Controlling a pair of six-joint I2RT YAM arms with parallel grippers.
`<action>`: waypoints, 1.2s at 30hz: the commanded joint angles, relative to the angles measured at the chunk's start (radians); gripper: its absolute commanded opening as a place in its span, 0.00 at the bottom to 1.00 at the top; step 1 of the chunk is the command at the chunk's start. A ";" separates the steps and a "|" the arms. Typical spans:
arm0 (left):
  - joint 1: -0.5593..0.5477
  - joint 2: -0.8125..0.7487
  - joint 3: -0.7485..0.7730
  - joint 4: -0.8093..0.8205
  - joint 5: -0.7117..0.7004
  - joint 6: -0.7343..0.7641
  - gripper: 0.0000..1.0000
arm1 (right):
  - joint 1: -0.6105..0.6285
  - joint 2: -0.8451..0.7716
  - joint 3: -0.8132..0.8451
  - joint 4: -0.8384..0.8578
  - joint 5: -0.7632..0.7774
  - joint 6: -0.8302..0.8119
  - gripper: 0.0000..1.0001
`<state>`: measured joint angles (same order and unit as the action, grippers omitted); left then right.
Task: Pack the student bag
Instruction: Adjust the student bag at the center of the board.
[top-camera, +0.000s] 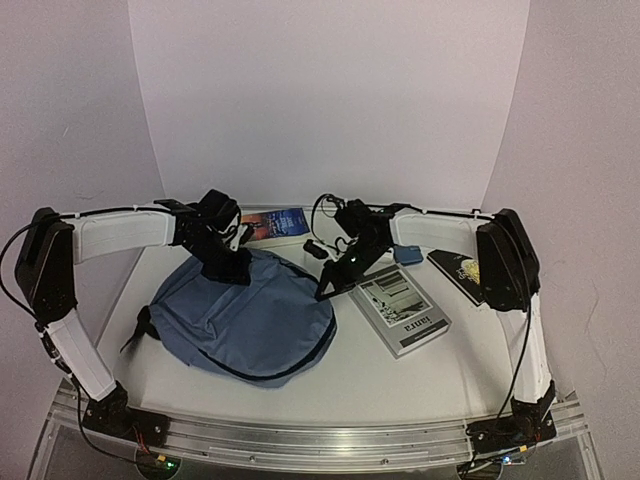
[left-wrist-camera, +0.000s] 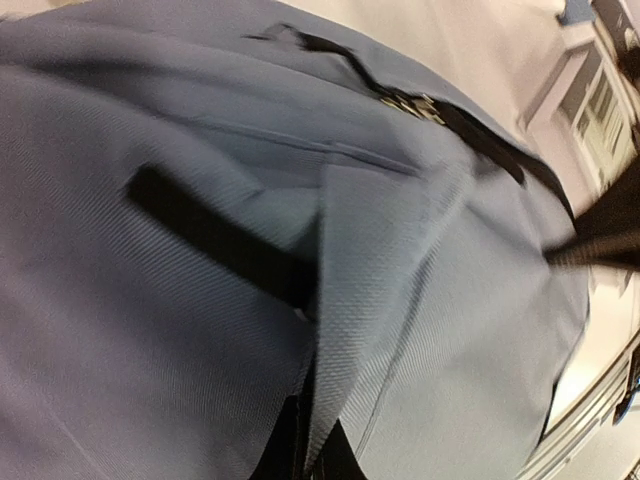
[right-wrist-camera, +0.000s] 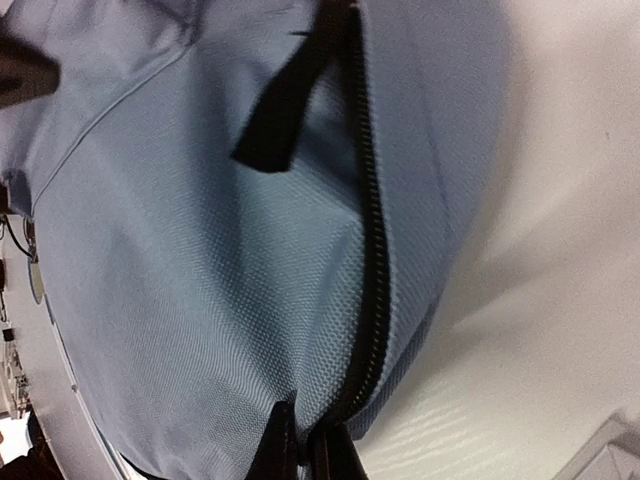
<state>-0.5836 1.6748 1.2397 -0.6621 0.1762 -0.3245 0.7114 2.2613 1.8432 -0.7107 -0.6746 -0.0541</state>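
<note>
Top external view: the bag (top-camera: 245, 315) is partly lifted off the table (top-camera: 400, 380), spread beneath and between the two tools. The left gripper (top-camera: 232, 268) is at the bag's far edge, clenched on a fold of blue cloth (its wrist view shows the fabric pinched between the dark tips). The right gripper (top-camera: 325, 290) meets the bag's far right side, jaws clamped on fabric along the zipper (right-wrist-camera: 372, 250). A grey book (top-camera: 400, 308) lies just right of that gripper.

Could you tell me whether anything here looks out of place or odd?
Nothing is spilled or damaged. The student bag is partly lifted with its fabric bunched into a fold where the left gripper pinches it, and the grey book beside it lies at a slant.
</note>
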 joint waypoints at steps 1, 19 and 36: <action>0.049 0.075 0.202 0.076 -0.040 0.031 0.00 | 0.005 -0.166 -0.137 0.059 0.012 0.067 0.00; 0.077 0.183 0.123 0.093 0.046 0.127 0.11 | 0.090 -0.313 -0.333 0.162 0.084 0.062 0.63; 0.077 0.130 0.109 0.099 0.087 0.059 0.51 | 0.028 -0.058 0.024 0.147 0.186 0.133 0.66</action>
<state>-0.5114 1.8007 1.3083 -0.5704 0.2591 -0.2391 0.7322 2.1140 1.7859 -0.5587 -0.4816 0.0267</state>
